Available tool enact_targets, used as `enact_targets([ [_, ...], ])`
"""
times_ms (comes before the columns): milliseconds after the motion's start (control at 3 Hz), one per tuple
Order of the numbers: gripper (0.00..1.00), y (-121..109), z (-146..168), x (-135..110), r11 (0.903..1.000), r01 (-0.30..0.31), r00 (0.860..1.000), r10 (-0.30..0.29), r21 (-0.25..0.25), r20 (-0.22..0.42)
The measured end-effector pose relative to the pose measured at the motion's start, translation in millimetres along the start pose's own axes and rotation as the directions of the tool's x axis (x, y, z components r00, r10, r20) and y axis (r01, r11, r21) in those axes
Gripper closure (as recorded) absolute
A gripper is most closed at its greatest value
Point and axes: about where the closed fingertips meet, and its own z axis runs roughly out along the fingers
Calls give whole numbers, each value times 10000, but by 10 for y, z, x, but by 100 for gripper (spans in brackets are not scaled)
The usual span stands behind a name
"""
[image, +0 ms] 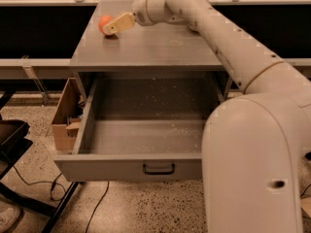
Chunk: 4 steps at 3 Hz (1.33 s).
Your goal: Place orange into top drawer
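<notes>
1 orange [102, 22] is seen, resting on the grey cabinet top [160, 47] near its far left corner, outside the drawer. 1 gripper [112, 26] is seen, cream-coloured, reached out low over the same top at the orange's right side, with its tip overlapping the fruit; whether contact is made cannot be told. How wide the gripper is set cannot be told either, and nothing is seen to be lifted by it. 1 white arm [233, 47] is stretched from the lower right across the cabinet to that corner.

1 top drawer [121, 168] is pulled fully out beneath the top. Its floor is speckled with pale dust, and 1 small black handle [158, 169] is fixed at the centre of its front. 1 brown cardboard box [62, 118] is stood just beside the drawer's left wall.

The floor [141, 210] is a speckled stone-like surface, and thin black cables [99, 203] are trailed across it. 1 black stand [13, 140] is placed at the left edge. Dark panels are set behind the cabinet.
</notes>
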Motion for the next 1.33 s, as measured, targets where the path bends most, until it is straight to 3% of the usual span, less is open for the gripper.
enact_targets([
  [333,0,-12,390,86,9984,-512,9987,511,240,50],
  [667,0,-12,441,95,9983,-526,9986,526,259,10],
  [1333,0,-88,916,121,9972,-500,9982,518,558,-300],
])
